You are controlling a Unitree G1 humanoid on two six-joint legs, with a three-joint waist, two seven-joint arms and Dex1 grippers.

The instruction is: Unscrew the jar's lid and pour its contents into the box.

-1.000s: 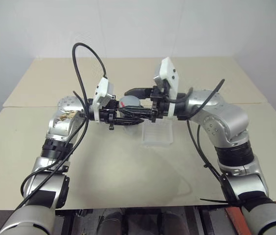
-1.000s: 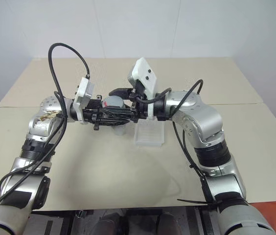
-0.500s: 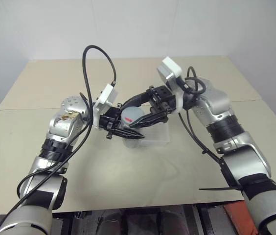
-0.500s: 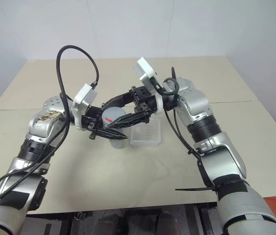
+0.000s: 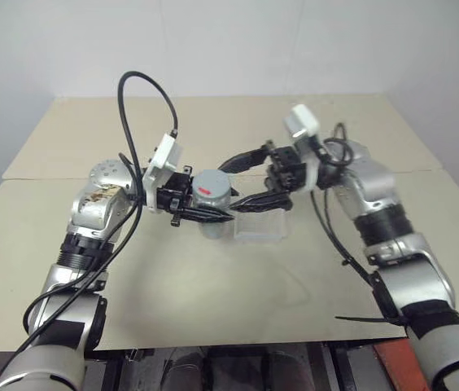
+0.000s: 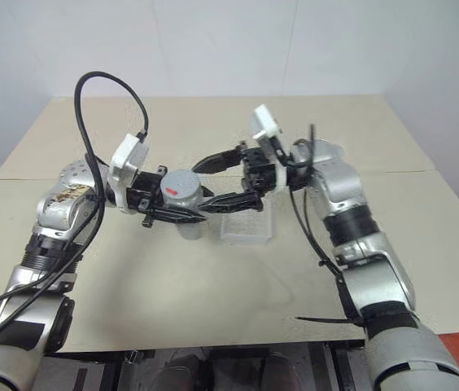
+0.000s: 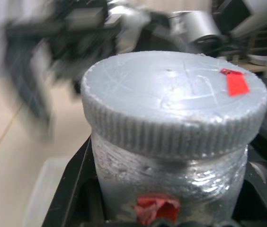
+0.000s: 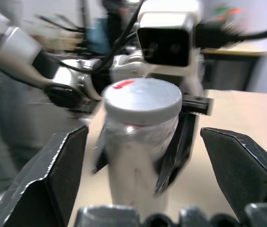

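Beige table [image 5: 213, 309], white walls, left gripper [image 5: 213, 213] clamping jar [image 5: 213, 208], right gripper [image 5: 242, 181] spread wide, holding nothing.

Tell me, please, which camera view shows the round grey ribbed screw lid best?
The left wrist view: the round grey ribbed screw lid shows its ridges and red sticker. The right wrist view blurs it; both eye views show it small.

Even, bright light; both wrist views show motion-blurred backgrounds.
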